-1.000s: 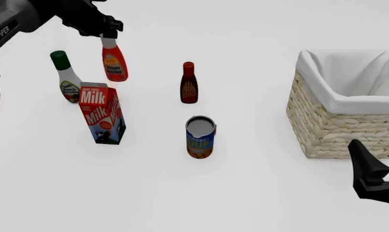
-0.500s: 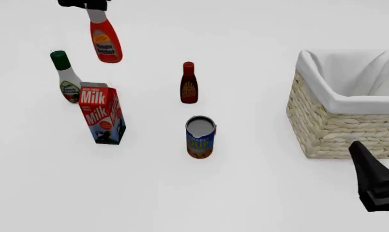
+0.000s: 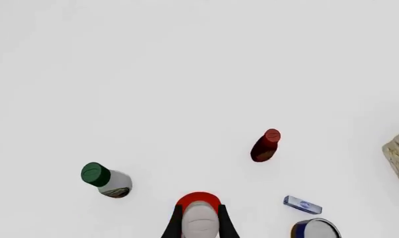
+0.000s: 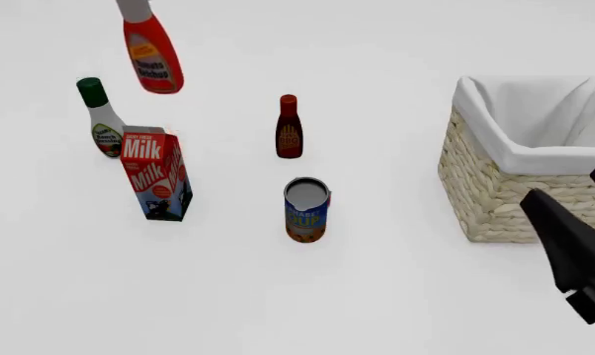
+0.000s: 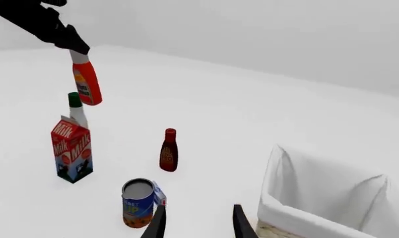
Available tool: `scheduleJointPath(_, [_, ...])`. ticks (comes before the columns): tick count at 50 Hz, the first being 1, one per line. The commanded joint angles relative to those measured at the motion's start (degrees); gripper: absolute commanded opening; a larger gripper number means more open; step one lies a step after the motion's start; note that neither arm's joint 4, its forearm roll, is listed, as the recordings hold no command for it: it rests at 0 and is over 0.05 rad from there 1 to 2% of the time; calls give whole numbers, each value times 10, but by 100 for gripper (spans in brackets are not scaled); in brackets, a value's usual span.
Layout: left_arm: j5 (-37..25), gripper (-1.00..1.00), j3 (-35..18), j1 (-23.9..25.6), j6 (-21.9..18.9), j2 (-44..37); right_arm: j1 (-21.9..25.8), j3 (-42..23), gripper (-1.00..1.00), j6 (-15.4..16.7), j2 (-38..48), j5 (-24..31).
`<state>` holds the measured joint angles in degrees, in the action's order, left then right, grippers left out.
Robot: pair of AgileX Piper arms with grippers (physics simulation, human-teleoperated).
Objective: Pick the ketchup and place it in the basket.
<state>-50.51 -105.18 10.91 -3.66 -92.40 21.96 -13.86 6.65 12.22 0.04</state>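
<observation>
The ketchup (image 4: 152,55), an orange-red bottle with a white cap, hangs high over the table's far left, above the milk carton and the green-capped bottle. My left gripper (image 5: 70,42) is shut on its cap; in the left wrist view the black fingers (image 3: 175,225) clamp the cap from both sides. The left gripper itself is above the front view's top edge. The basket (image 4: 530,159), wicker with a white lining, stands at the right. My right gripper (image 5: 198,224) is open and holds nothing; its dark fingers (image 4: 564,237) are just in front of the basket.
A milk carton (image 4: 156,174) and a white bottle with a green cap (image 4: 102,118) stand at the left. A dark red-brown bottle (image 4: 288,127) and a closed soup can (image 4: 306,209) stand mid-table, between the ketchup and the basket.
The ketchup has risen well above the table and drifted slightly left, and the left gripper has left the front view's top edge. The right gripper has risen a little.
</observation>
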Motion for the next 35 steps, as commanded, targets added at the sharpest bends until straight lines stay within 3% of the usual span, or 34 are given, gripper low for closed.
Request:
scheduleJointPath(1, [-4,-100,53,17,-7,60,75,-48,100,15,57,-12])
scheduleJointPath(19, [-8,-100,118,41,0,121,178,-120,100,17,163,-30])
scheduleJointPath(35, [-10,-100,165,69,9,162,268,-175,100,0,243,-41])
